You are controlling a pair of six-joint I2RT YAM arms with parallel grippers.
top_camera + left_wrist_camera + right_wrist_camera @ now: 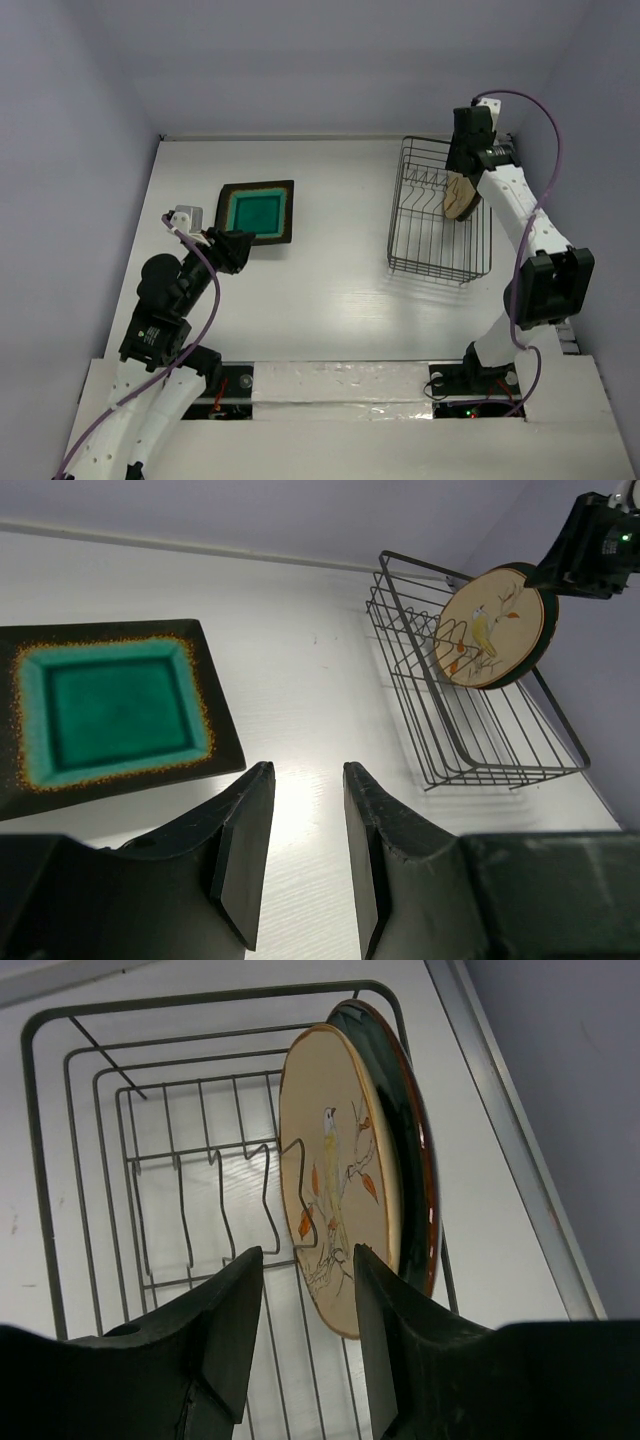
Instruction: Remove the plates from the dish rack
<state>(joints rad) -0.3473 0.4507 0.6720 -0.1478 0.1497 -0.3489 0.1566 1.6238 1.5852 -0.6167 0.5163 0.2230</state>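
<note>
The right gripper (308, 1260), jaws apart, faces a round tan plate (338, 1160) upright in the dish rack (445, 255). The left gripper (308, 775), jaws apart, has a teal plate (110, 710) ahead-left.

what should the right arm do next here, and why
Probably nudge the right tool sideways so its fingers straddle the rim of the round bird-pattern plate, then close. The tool is open, the plate stands on edge in the dish rack, and its rim lines up with one finger rather than the gap.
</note>
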